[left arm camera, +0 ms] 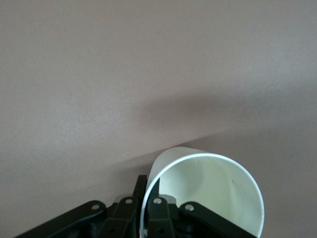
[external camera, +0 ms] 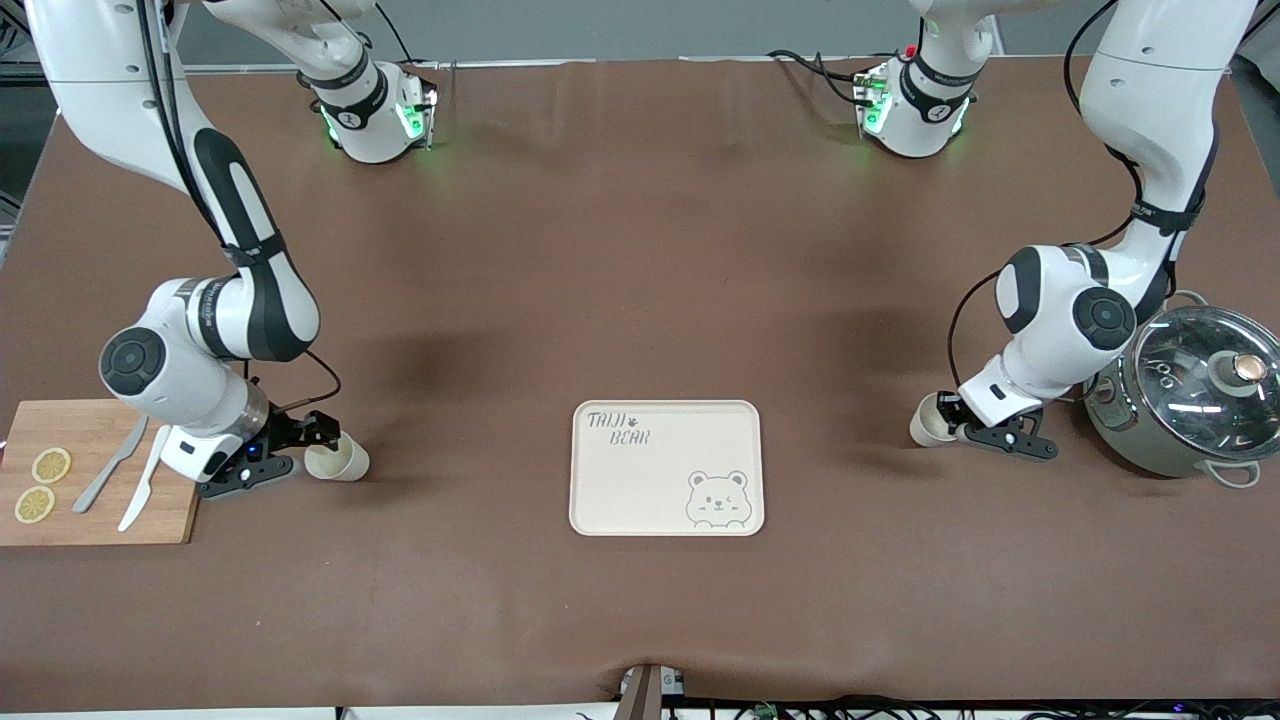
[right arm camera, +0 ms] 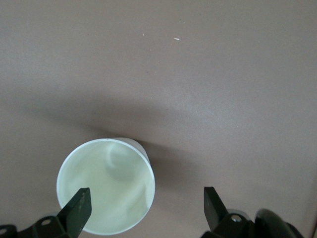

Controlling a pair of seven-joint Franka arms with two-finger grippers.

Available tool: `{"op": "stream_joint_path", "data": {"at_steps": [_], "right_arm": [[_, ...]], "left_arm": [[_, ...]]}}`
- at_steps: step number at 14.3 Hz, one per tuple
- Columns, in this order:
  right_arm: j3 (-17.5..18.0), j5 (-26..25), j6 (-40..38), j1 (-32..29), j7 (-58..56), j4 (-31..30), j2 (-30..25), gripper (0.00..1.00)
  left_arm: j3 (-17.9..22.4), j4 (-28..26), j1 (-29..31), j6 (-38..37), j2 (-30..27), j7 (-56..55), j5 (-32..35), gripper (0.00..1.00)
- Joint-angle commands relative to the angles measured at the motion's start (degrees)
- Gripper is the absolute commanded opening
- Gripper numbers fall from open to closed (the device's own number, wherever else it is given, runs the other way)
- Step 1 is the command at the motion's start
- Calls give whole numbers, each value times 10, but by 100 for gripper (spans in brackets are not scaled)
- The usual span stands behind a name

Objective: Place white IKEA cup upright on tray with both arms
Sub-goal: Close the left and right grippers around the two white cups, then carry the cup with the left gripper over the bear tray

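Observation:
The cream tray [external camera: 640, 485] with "TAIJI BEAR" lettering lies empty in the middle of the table, toward the front camera. One white cup [external camera: 928, 422] is at the left arm's end of the table. My left gripper [external camera: 955, 420] is shut on its wall, one finger inside the rim and one outside; the left wrist view shows the gripper [left arm camera: 148, 186] and the cup [left arm camera: 208, 193]. A second white cup [external camera: 340, 460] rests on the table at the right arm's end, its mouth toward my right gripper [external camera: 308, 450]. That gripper [right arm camera: 146, 198] is open, with one finger over the cup's mouth [right arm camera: 104, 193].
A bamboo cutting board [external camera: 100, 500] with lemon slices and cutlery lies beside the right arm's gripper. A steel pot with a glass lid [external camera: 1195, 385] stands beside the left arm's wrist. The brown table mat [external camera: 640, 280] lies under everything.

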Motion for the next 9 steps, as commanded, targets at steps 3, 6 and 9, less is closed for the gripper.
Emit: {"op": "stream_joint_path", "data": {"at_steps": [3, 6, 9], "right_arm": [[0, 6, 44, -4, -22, -4, 27, 100], [1, 6, 55, -4, -22, -4, 36, 100], [1, 7, 54, -3, -21, -4, 36, 100]], "left_arm": [[-33, 51, -20, -79, -13, -103, 14, 0], [-33, 80, -58, -110, -11, -166, 14, 0], [-34, 89, -85, -117, -11, -207, 14, 0]]}}
